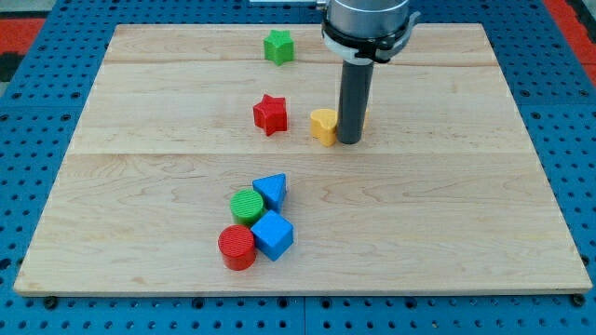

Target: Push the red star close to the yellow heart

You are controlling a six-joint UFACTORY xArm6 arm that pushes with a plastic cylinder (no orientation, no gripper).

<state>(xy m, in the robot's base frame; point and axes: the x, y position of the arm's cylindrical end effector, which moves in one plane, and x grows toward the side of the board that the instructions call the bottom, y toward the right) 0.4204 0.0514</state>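
The red star [270, 113] lies on the wooden board, a little above the middle. The yellow heart [324, 125] lies just to its right, a small gap apart. My tip [350, 141] rests on the board right against the yellow heart's right side, and the rod hides part of the heart. The tip is about two blocks' widths to the right of the red star, with the heart between them.
A green star [277, 46] lies near the view's top edge of the board [447, 205]. Lower down is a cluster: a green cylinder [247, 205], a blue triangle [271, 190], a blue cube [272, 234] and a red cylinder [237, 247].
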